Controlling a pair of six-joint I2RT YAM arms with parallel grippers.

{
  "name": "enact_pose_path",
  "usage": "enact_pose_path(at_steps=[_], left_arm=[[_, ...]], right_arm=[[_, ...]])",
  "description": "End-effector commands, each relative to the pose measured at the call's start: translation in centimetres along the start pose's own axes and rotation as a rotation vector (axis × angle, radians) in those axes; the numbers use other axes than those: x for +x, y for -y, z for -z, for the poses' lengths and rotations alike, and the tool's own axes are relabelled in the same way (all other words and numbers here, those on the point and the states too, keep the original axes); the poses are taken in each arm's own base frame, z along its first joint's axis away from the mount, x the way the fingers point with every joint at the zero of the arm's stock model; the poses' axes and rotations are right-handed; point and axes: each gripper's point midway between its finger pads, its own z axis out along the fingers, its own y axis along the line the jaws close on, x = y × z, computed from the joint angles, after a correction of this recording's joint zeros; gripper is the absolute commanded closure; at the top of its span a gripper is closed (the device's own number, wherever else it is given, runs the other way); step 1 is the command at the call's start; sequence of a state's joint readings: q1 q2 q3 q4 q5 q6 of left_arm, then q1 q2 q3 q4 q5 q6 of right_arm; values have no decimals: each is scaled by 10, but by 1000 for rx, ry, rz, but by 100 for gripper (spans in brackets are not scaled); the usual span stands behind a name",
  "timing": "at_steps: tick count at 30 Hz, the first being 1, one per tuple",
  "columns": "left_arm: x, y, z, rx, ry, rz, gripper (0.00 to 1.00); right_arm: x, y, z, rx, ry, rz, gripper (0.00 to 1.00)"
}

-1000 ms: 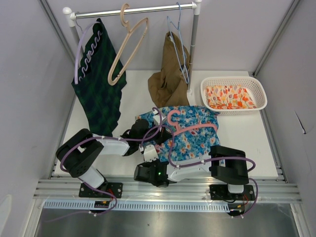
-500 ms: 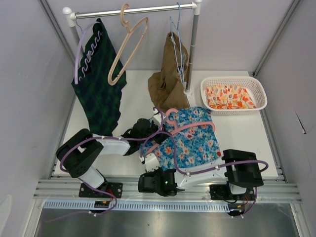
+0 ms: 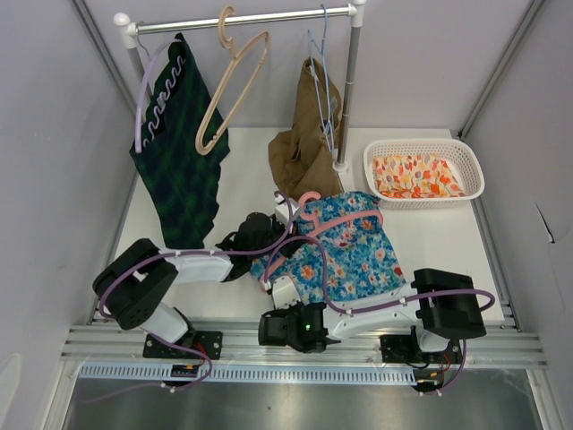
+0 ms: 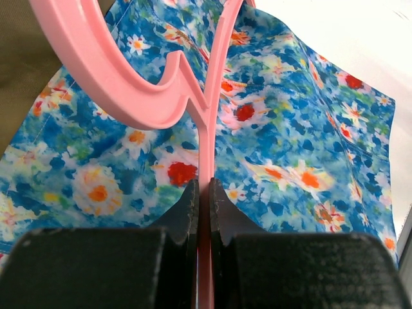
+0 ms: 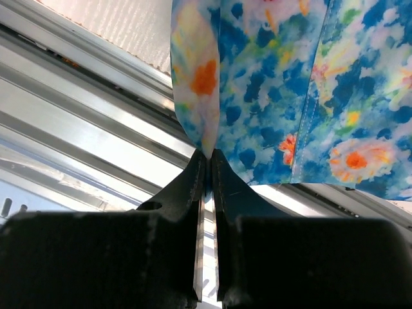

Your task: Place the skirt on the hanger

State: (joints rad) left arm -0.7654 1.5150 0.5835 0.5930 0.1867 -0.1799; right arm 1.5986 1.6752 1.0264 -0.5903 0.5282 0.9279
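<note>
Skirt [image 3: 354, 260]: was of blue cloth, printed all over with white, orange and red flowers, with a stitched seam showing in the right wrist view. Was behind and beneath the pink hanger [image 3: 338, 224], above the middle of the white table [image 3: 246, 175], and spread wider toward the near edge. Could not be told whether its lower part touched the table. Stood just in front of the brown garment [image 3: 303, 157].

Left gripper [image 4: 203, 193]: was closed narrow on the thin bar of the pink hanger, with the jaws pressed on both sides of it. Had the curve of the hook rising just above the fingers [image 4: 188, 206], with the flowered cloth of the skirt behind.

Right gripper [image 5: 206, 158]: was pinched on a folded edge of the skirt at its near left side, with the jaws almost together and only the thin cloth between them. Had the fabric rising from the fingertips, with the aluminium frame at the near edge behind it.

Behind, on the rail [image 3: 242, 18]: hung a dark green garment [image 3: 175, 170] on a lilac hanger [image 3: 143, 98], a bare beige hanger [image 3: 235, 90], and the brown garment on a blue hanger [image 3: 324, 81].

At the right of the table: stood a white basket [image 3: 467, 154] with an orange floral cloth [image 3: 416, 176] inside, right beside the skirt.
</note>
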Motion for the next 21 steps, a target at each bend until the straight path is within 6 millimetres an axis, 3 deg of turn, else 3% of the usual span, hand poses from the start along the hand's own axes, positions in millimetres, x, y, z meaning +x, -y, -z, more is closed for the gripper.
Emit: enact_pose_path(at_steps=[1,7,16,19,20,21], left_arm=[[-19,5,3,12,45,-34,100],[-17,16,8,34,59,-33,100],[-25,35,15,16,91,-71,100],[-29,36,20,5,124,-67,100],[-32,37,21,4,134,-66,100],[-32,37,22,4,137,-66,100]], right_arm=[[-5,-8,0,-16,4,-14,94],[2,-11,-6,-26,-22,-6,92],[-2,-20,0,-105,-10,-7,85],[-2,-22,7,-127,7,8,71],[-3,-22,9,-129,11,3,59],[-4,-22,11,-128,15,-9,55]])
